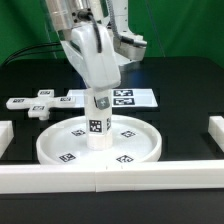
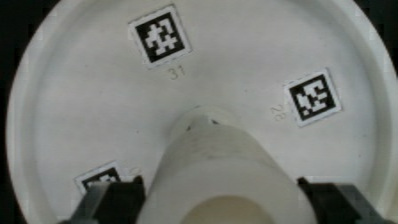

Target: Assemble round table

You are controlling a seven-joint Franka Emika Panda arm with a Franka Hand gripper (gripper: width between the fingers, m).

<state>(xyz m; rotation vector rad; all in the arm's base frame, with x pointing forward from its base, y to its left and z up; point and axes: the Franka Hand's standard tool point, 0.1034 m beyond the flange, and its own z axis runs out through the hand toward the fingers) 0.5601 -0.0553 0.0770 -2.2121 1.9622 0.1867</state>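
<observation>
The large white rimmed disc (image 1: 60, 145) lies flat on the black table, with tags on its face. The short white cylinder leg (image 1: 97, 130) stands upright at the disc's centre, on the hub. My gripper (image 1: 98, 103) comes down from above and is shut on the leg's upper part. In the wrist view the leg (image 2: 222, 165) fills the gap between the two dark fingers (image 2: 111, 198), and the disc (image 2: 107, 110) with its tags lies below. The hub is hidden under the leg. The small flat base piece (image 1: 38, 102) lies behind the disc at the exterior view's left.
The marker board (image 1: 135, 97) lies flat behind the disc. Long white border rails run along the front (image 1: 110, 177), the exterior view's left (image 1: 5, 135) and right (image 1: 214, 135). A green backdrop stands behind the table.
</observation>
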